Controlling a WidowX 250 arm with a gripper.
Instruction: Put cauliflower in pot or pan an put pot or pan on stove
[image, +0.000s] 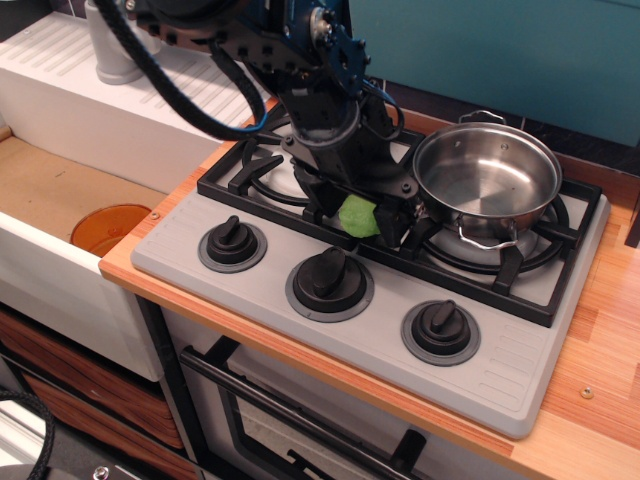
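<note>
**End effector clamped on cauliflower at the grate's near edge**

Teal wall backs a wooden surface (600, 330) carrying the grey stove (400, 300). From the upper left, the dark arm reaches down over the left burner, cables looping behind it, its wrist angled down and to the right. The end effector (362, 215) sits low on the black grate, its two fingers pressed against either side of the green cauliflower (357, 215), gripping it. Just right of it, apart from the fingers, the steel pot (487, 180) stands on the right burner. No readable writing shows.
</note>
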